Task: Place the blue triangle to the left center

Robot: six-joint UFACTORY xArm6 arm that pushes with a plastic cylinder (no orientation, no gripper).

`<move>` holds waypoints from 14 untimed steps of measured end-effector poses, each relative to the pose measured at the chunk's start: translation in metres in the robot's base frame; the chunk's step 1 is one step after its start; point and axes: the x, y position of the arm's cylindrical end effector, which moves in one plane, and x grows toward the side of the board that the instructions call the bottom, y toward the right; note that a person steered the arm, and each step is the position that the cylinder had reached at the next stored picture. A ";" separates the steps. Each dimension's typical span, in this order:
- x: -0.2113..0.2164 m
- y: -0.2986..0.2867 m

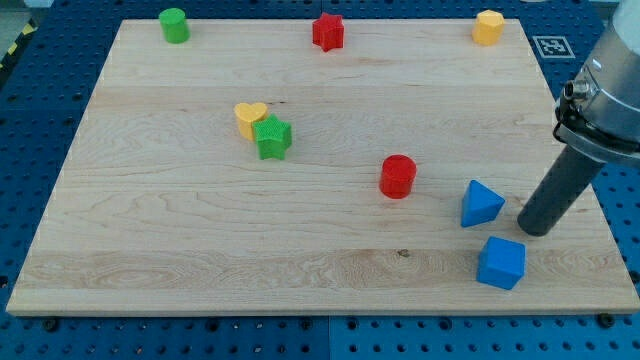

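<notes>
I carry no claw, only a rod; my tip (533, 229) rests on the table (200, 250) just at three o'clock of the blue triangle (481, 204), apart from it. A blue cube (500, 263) sits at the triangle's five o'clock.

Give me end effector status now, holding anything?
My tip: bare rod, no pincer, holding nothing; it sits just to the view's right of the blue triangle, a small gap between, above the blue cube.
</notes>
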 end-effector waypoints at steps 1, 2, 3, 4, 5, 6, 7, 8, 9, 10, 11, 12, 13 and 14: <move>-0.008 -0.020; -0.008 -0.053; -0.009 -0.081; -0.009 -0.081; -0.016 -0.081; -0.036 -0.083; -0.036 -0.087; -0.020 -0.094; -0.015 -0.115; -0.018 -0.131; -0.019 -0.153; -0.030 -0.179; -0.033 -0.205; -0.033 -0.244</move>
